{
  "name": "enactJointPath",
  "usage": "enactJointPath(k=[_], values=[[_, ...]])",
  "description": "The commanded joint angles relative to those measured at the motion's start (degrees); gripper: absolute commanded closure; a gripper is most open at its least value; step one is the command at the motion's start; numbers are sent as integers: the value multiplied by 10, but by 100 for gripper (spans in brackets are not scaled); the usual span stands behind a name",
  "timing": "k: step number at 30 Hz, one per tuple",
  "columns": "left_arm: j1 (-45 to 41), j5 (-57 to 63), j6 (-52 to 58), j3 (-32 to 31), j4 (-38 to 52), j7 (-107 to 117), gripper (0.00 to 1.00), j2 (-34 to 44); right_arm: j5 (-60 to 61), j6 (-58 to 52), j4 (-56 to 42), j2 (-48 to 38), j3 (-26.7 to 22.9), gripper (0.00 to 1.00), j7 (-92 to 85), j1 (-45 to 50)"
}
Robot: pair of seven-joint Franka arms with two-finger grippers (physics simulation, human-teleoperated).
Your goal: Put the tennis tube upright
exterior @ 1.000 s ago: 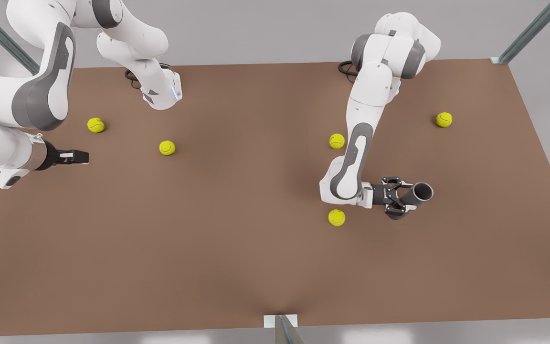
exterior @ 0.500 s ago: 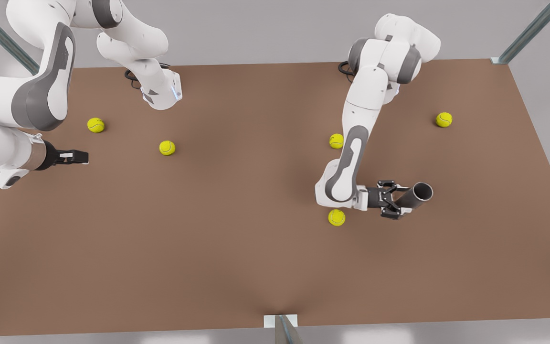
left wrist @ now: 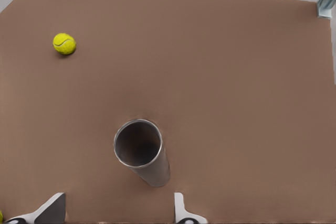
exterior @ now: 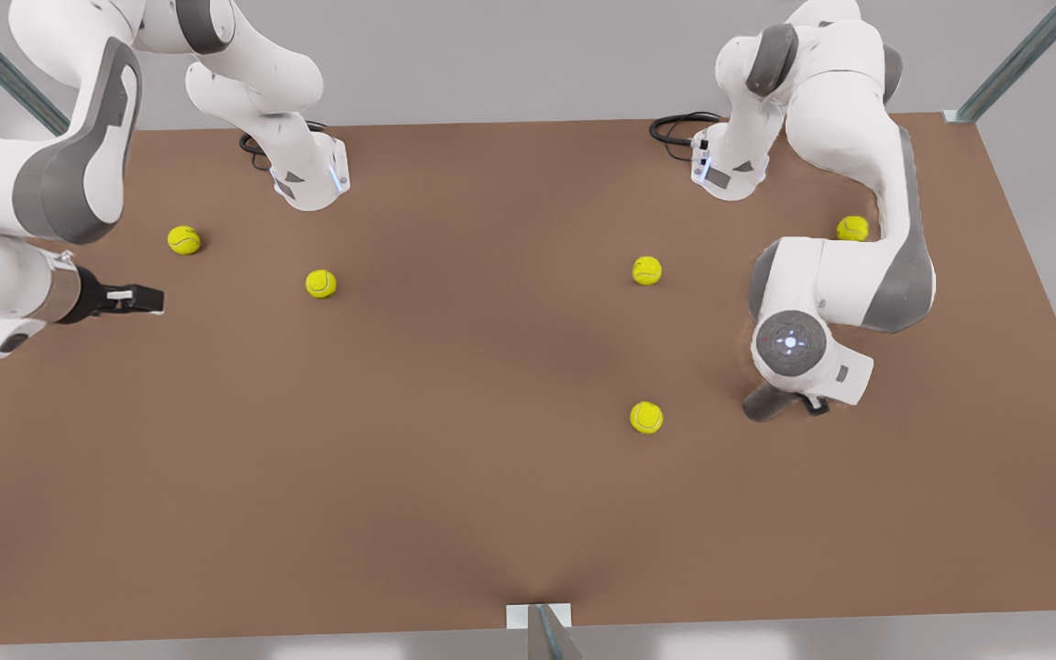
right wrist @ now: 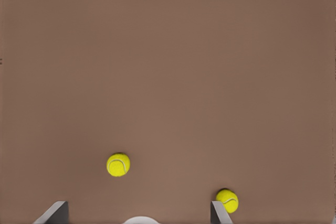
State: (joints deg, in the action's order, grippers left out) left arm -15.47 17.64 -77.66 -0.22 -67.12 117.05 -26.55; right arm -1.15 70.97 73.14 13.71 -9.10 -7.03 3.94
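The tennis tube [left wrist: 142,153] is a grey cylinder standing upright on the brown table, its open silvery-rimmed mouth facing the left wrist camera. My left gripper [left wrist: 116,211] hangs above it, open, with both fingertips [left wrist: 181,211] wide apart and clear of the tube. In the front view only the tube's dark lower part [exterior: 764,403] shows, under that arm's wrist [exterior: 803,353] on the front view's right. My right gripper [exterior: 138,298] waits open at the front view's far left, with nothing between its fingers [right wrist: 52,211].
Several yellow-green tennis balls lie loose on the table [exterior: 455,477]. One ball [exterior: 646,417] sits just to the front view's left of the tube, and another [exterior: 852,228] lies behind the left arm. Two balls [right wrist: 118,164] [right wrist: 227,200] lie under the right gripper.
The left arm let go of the upright tube and swung from its side to above it. The tube still stands upright. The right arm barely moved.
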Motion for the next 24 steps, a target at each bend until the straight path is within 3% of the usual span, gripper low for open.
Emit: enactJointPath(k=[1,2,4,24], values=[[27,-124,-38,-2,-59,-1106,0,93,1,0,-2,-3,0,0,-1,-2],[33,-127,-38,-5,-86,-1111,0,143,-1,0,0,-11,0,0,-1,-2],[55,-130,-29,-6,-90,-1134,0,164,-2,17,18,-33,0,0,3,-4],[55,-144,-33,-7,-89,-1127,0,151,-2,29,25,-31,1,0,2,-2]])
